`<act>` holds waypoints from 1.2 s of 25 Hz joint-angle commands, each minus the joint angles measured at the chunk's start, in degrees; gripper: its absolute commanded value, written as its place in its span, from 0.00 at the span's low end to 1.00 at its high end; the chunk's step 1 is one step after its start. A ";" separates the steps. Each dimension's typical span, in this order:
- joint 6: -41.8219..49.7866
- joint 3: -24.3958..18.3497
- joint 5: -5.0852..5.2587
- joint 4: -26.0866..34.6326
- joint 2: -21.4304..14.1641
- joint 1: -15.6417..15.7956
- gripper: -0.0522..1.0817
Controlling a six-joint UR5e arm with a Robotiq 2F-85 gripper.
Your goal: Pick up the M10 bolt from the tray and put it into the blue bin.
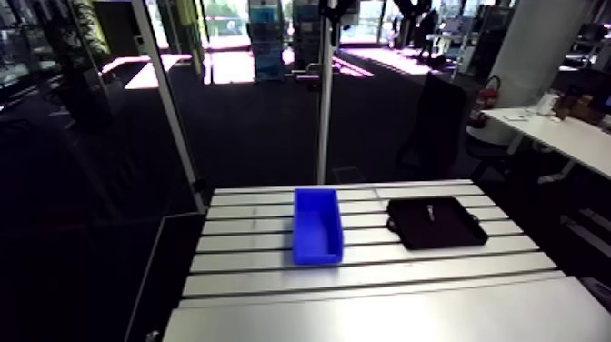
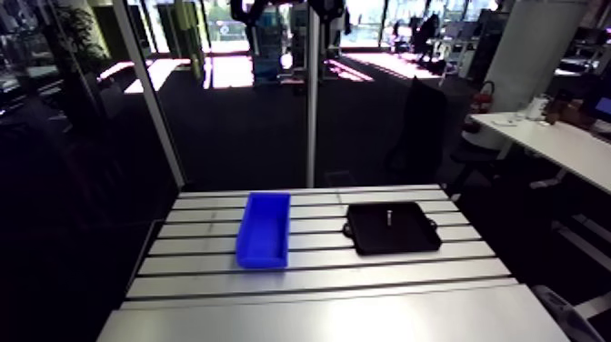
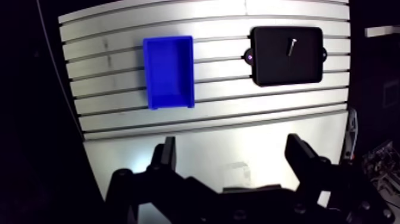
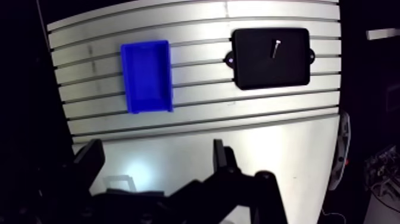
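M10 bolt (image 3: pixel 292 44) in the black tray (image 1: pixel 445 234), gripper (image 3: pixel 233 156) jaws wide apart and empty.
In the arm view we see the blue bin (image 1: pixel 317 227) and the tray side by side on the slotted table (image 1: pixel 364 305), not touching, the bolt a small pale mark in the tray's far half. In the wrist view we look past two spread fingers (image 3: pixel 166 156) with nothing between them; bin and tray lie well ahead of the gripper.
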 commanded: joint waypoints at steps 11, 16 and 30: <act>0.18 0.09 -0.53 0.00 -1.32 -0.18 0.06; -0.09 0.70 -0.62 -0.09 -1.32 -0.44 0.06; -4.57 2.81 -3.43 -2.64 -1.58 -8.44 0.06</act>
